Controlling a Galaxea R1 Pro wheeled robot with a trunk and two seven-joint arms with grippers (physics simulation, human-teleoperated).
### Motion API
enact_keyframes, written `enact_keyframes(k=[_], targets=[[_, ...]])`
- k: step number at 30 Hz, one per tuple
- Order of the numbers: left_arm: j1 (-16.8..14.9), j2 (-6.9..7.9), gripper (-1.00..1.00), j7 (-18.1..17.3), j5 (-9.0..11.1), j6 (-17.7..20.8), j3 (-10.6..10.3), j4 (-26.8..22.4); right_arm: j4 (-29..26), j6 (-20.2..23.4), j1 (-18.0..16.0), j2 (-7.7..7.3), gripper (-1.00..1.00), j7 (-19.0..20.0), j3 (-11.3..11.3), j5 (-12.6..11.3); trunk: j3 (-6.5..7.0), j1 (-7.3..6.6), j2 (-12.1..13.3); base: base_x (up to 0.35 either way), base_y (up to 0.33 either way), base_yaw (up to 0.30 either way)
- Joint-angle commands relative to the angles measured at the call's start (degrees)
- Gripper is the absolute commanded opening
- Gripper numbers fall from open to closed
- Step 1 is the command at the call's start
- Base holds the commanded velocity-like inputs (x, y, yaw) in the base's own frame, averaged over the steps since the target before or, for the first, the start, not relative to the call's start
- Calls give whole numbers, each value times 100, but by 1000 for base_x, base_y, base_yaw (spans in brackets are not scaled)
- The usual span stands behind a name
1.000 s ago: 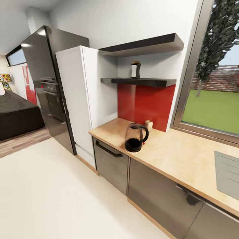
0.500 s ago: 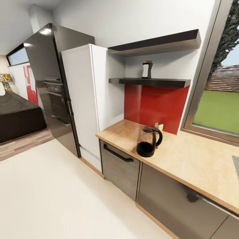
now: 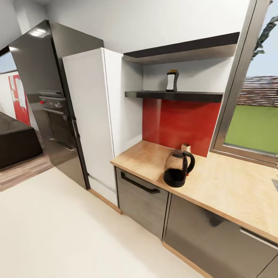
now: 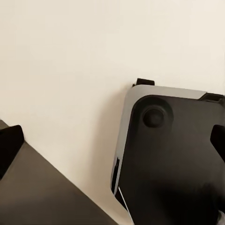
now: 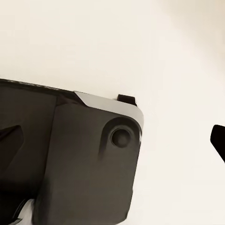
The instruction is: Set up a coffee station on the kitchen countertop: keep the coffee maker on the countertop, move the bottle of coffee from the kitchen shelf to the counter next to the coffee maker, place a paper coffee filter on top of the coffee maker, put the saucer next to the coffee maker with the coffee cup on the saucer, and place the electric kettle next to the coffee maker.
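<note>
Each wrist view shows dark fingertip edges set wide apart over the pale floor and the robot's own base, so both grippers look spread and empty. The bottle of coffee (image 3: 172,80) stands on the kitchen shelf (image 3: 173,95), above the electric kettle (image 3: 178,168) on the kitchen countertop (image 3: 227,185). A high, hurried reach risks toppling the bottle.
</note>
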Motion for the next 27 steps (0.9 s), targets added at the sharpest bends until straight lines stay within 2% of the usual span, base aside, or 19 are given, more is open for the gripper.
enact_keyframes(k=[1,27], targets=[[-3,0,100,0,45,-17,3,4,10,-19,-7,-1,100,-20,28,1,-11,5,-10,181,299,-258],[-5,-9,100,0,53,-19,3,4,10,-19,-6,-7,100,-20,33,1,-11,5,-10,214,276,-260]])
